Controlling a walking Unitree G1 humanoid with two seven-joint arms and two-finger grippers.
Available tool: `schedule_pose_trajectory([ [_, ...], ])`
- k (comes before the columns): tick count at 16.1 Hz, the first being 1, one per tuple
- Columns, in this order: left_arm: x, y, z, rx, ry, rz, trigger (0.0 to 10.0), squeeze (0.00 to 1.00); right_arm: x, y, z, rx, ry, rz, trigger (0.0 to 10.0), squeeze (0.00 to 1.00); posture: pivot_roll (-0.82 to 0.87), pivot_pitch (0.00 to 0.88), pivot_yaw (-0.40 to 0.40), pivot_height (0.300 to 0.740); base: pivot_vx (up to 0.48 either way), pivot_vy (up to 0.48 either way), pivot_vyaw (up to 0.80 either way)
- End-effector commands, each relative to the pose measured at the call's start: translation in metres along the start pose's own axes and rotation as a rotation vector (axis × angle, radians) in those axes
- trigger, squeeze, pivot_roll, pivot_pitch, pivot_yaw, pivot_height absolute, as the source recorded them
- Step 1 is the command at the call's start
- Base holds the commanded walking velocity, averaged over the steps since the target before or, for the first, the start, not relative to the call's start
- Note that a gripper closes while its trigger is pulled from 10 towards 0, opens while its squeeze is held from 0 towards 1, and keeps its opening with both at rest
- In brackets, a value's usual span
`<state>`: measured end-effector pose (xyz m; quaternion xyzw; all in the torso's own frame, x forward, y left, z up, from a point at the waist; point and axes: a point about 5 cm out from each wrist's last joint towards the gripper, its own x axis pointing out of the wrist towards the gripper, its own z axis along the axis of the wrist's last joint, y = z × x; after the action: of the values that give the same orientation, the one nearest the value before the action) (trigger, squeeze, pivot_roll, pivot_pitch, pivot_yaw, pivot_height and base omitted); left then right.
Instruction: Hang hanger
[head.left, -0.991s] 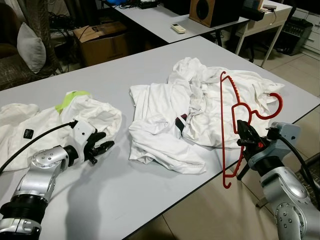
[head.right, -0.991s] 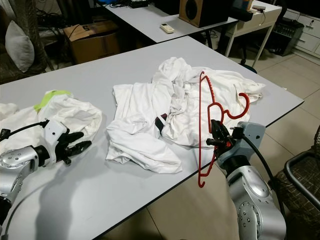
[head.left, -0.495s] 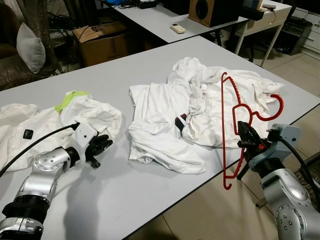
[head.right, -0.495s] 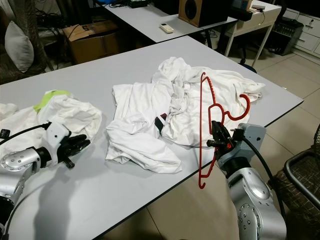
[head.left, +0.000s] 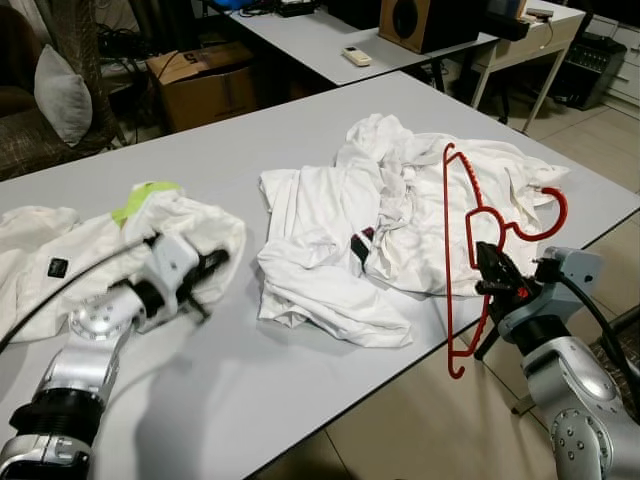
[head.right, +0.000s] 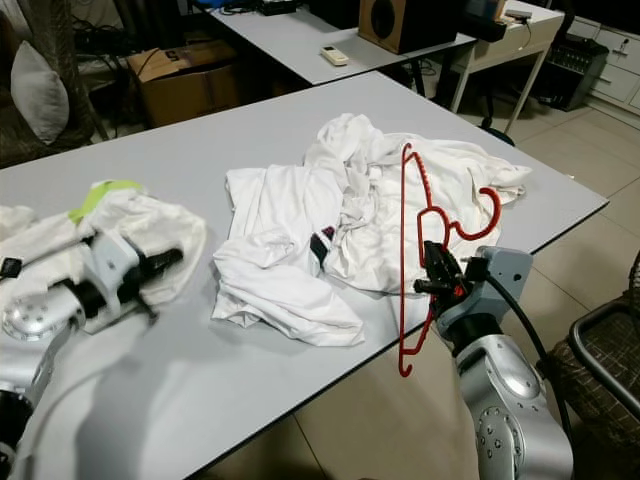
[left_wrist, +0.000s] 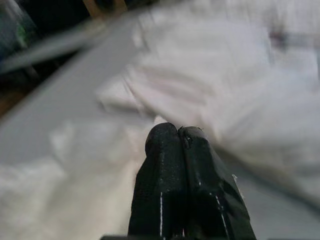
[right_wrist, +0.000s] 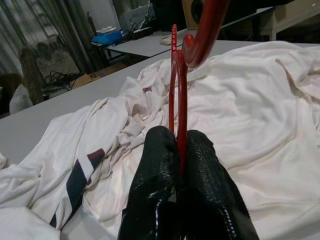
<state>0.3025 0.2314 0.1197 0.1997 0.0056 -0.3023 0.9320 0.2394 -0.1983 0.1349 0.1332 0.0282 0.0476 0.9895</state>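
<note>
A stiff, light red hanger (head.left: 470, 250) is pinched at its neck by the right gripper (head.left: 493, 272); the left gripper (left_wrist: 177, 134) is closed, empty, beside white clothes (head.left: 400, 215).

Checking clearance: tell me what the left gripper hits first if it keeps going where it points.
Likely the white shirt mid-table: the left gripper points towards it, though motion blur smears the gap.

The left gripper (head.left: 205, 270) is smeared by motion blur on the left of the table, its fingertips lost against the white garment (head.left: 190, 225) there. In the left wrist view that cloth is a soft blur. The red hanger's (right_wrist: 177, 75) hook runs off the right wrist picture's top edge, and the right gripper's (right_wrist: 181, 165) fingers cover its lower part.
</note>
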Motion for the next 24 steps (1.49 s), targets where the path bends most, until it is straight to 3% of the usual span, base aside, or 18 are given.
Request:
schedule_pose_trajectory([
  [1, 0.003, 0.013, 0.021, 0.026, -0.099, 0.051, 0.0, 0.0, 0.002, 0.0, 0.006, -0.006, -0.029, -0.001, 10.0, 0.0, -0.17, 0.0, 0.035, 0.74, 0.0, 0.0, 0.0],
  [4, 0.02, 0.047, 0.064, 0.107, -0.22, 0.156, 0.0, 0.0, 0.01, 0.001, 0.013, -0.016, -0.049, 0.014, 10.0, 0.0, -0.16, 0.0, 0.016, 0.74, 0.0, 0.0, 0.0],
  [5, 0.03, 0.069, 0.095, 0.158, -0.282, 0.186, 0.0, 0.0, 0.014, 0.002, 0.02, -0.025, -0.067, 0.023, 10.0, 0.0, -0.16, 0.0, 0.009, 0.74, 0.0, 0.0, 0.0],
  [6, 0.032, 0.08, 0.112, 0.18, -0.324, 0.204, 0.0, 0.0, 0.016, 0.002, 0.024, -0.028, -0.078, 0.026, 10.0, 0.0, -0.16, 0.0, 0.01, 0.74, 0.0, 0.0, 0.0],
  [8, 0.025, 0.108, 0.167, 0.19, -0.492, 0.269, 0.0, 0.0, 0.018, 0.0, 0.033, -0.029, -0.111, 0.016, 10.0, 0.0, -0.16, 0.0, 0.021, 0.74, 0.0, 0.0, 0.0],
  [9, 0.024, 0.112, 0.175, 0.202, -0.507, 0.245, 0.0, 0.0, 0.017, -0.002, 0.033, -0.023, -0.116, 0.002, 10.0, 0.0, -0.16, 0.0, 0.032, 0.74, 0.0, 0.0, 0.0],
  [11, 0.03, 0.104, 0.159, 0.208, -0.414, 0.155, 0.0, 0.0, 0.014, -0.001, 0.027, -0.015, -0.108, -0.007, 10.0, 0.0, -0.17, 0.0, 0.04, 0.74, 0.0, 0.0, 0.0],
  [13, 0.038, 0.094, 0.125, 0.197, -0.263, 0.104, 0.0, 0.0, 0.015, 0.002, 0.024, -0.01, -0.101, -0.007, 10.0, 0.0, -0.17, 0.0, 0.044, 0.74, 0.0, 0.0, 0.0],
  [15, 0.04, 0.091, 0.094, 0.216, -0.055, 0.088, 0.0, 0.0, 0.018, 0.005, 0.024, -0.011, -0.099, 0.003, 10.0, 0.0, -0.17, 0.0, 0.047, 0.74, 0.0, 0.0, 0.0],
  [16, 0.039, 0.095, 0.094, 0.222, -0.042, 0.121, 0.0, 0.0, 0.019, 0.005, 0.025, -0.014, -0.099, 0.005, 10.0, 0.0, -0.17, 0.0, 0.047, 0.74, 0.0, 0.0, 0.0],
  [17, 0.033, 0.12, 0.127, 0.265, -0.164, 0.306, 0.0, 0.0, 0.021, 0.004, 0.03, -0.02, -0.12, 0.0, 10.0, 0.0, -0.17, 0.0, 0.045, 0.74, 0.0, 0.0, 0.0],
  [18, 0.028, 0.128, 0.164, 0.257, -0.364, 0.351, 0.0, 0.0, 0.021, 0.003, 0.035, -0.016, -0.147, -0.012, 10.0, 0.0, -0.18, 0.0, 0.046, 0.74, 0.0, 0.0, 0.0],
  [19, 0.028, 0.128, 0.176, 0.244, -0.44, 0.335, 0.0, 0.0, 0.021, 0.002, 0.036, -0.014, -0.156, -0.018, 10.0, 0.0, -0.18, 0.0, 0.046, 0.74, 0.0, 0.0, 0.0],
  [20, 0.034, 0.117, 0.188, 0.23, -0.528, 0.212, 0.0, 0.0, 0.02, 0.001, 0.037, -0.01, -0.162, -0.027, 10.0, 0.0, -0.18, 0.0, 0.048, 0.74, 0.0, 0.0, 0.0],
  [21, 0.039, 0.11, 0.191, 0.233, -0.543, 0.152, 0.0, 0.0, 0.02, 0.0, 0.036, -0.009, -0.161, -0.03, 10.0, 0.0, -0.18, 0.0, 0.048, 0.74, 0.0, 0.0, 0.0],
  [22, 0.052, 0.093, 0.18, 0.236, -0.499, 0.057, 0.0, 0.0, 0.019, 0.001, 0.034, -0.008, -0.154, -0.031, 10.0, 0.0, -0.18, 0.0, 0.051, 0.74, 0.0, 0.0, 0.0],
  [24, 0.067, 0.075, 0.135, 0.252, -0.267, -0.003, 0.0, 0.0, 0.018, 0.003, 0.03, -0.008, -0.139, -0.028, 10.0, 0.0, -0.19, 0.0, 0.052, 0.74, 0.0, 0.0, 0.0],
])
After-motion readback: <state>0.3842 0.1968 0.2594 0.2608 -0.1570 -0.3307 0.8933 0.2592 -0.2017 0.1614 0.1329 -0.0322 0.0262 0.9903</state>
